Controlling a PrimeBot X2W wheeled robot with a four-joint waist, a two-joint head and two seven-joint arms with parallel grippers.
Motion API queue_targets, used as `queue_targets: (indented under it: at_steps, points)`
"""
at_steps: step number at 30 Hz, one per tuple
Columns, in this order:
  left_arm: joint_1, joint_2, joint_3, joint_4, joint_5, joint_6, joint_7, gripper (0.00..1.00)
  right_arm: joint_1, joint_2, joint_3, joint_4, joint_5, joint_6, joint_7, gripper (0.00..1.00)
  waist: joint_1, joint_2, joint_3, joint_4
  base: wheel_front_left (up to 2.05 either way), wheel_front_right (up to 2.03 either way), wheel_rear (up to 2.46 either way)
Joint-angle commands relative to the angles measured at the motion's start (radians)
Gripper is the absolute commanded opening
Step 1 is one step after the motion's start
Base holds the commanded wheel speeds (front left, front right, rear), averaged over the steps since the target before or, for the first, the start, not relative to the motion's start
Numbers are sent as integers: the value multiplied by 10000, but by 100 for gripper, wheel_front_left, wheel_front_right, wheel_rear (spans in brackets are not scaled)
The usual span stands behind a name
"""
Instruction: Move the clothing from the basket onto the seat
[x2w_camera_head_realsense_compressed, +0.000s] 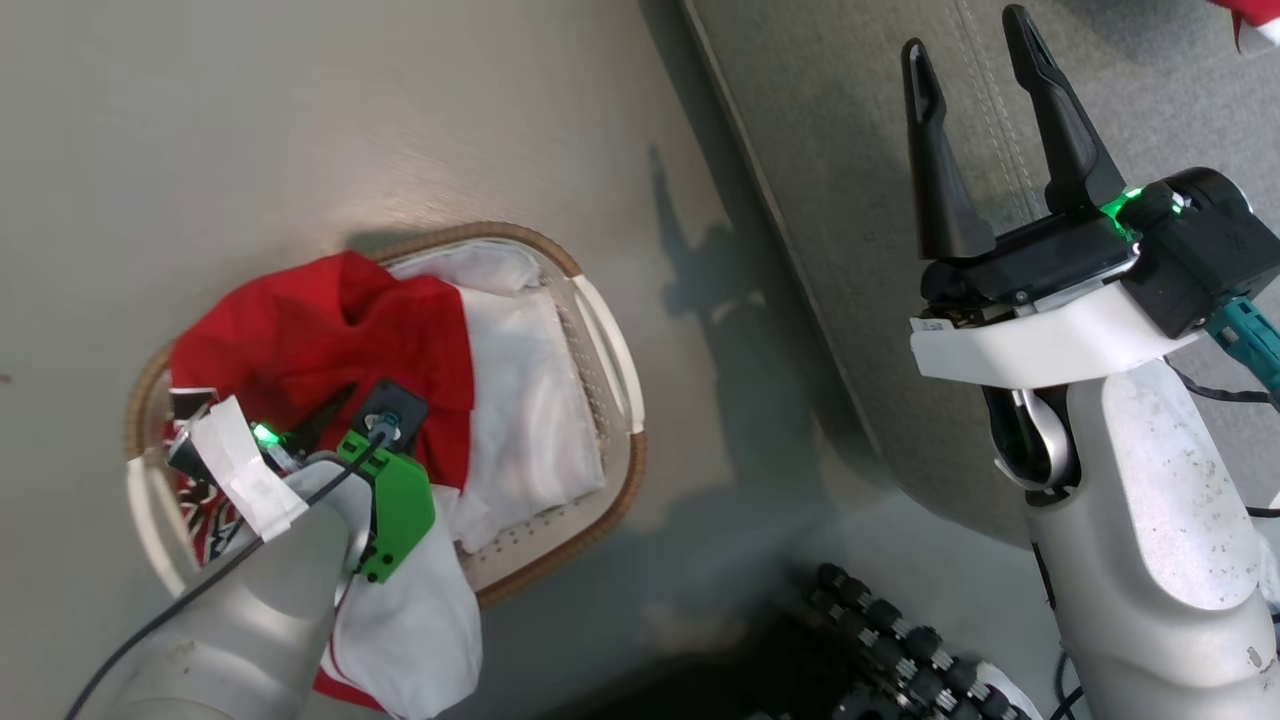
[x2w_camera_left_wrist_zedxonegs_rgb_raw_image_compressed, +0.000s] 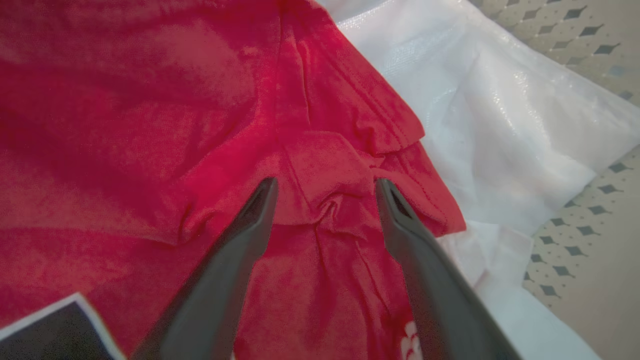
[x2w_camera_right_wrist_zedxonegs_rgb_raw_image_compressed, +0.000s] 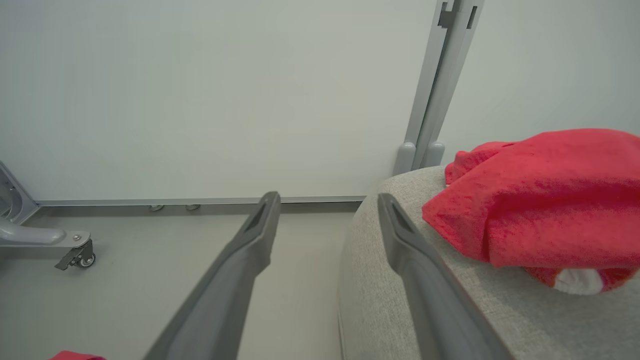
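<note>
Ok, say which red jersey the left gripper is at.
The jersey in the basket, under the open left gripper; the other jersey lies on the seat.

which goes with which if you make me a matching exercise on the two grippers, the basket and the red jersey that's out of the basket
Things:
1. left gripper
2. right gripper
3. basket
4. lone red jersey

Places or states:
a. lying on the seat
b. open and empty, over the seat's edge
c. standing on the floor
d. open, tips at the red clothing

Pairs: 1-d, 2-b, 3-c, 4-a
</note>
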Motion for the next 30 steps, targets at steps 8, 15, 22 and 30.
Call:
queue_targets:
  at_steps: [8,15,22,30]
  points:
    - [-802,420,-237,149,288,757,530,100,-35,17,218,-79,425,-13,-8,100,-2,-1,1256,-1242,0,0,0]
    - [-802,558,-172,197,93,1324,1747,100,92,11,359,-23,612,-13,-8,100,-2,-1,1258,-1372,0,0,0]
    - [-475,566,-87,213,-171,1514,2563,0,85,8,327,22,679,-13,-8,100,-2,-1,1230,-1326,0,0,0]
    - [-328,206,52,127,-575,1276,2153,0,40,4,237,150,537,-13,-8,100,-2,-1,893,-978,0,0,0]
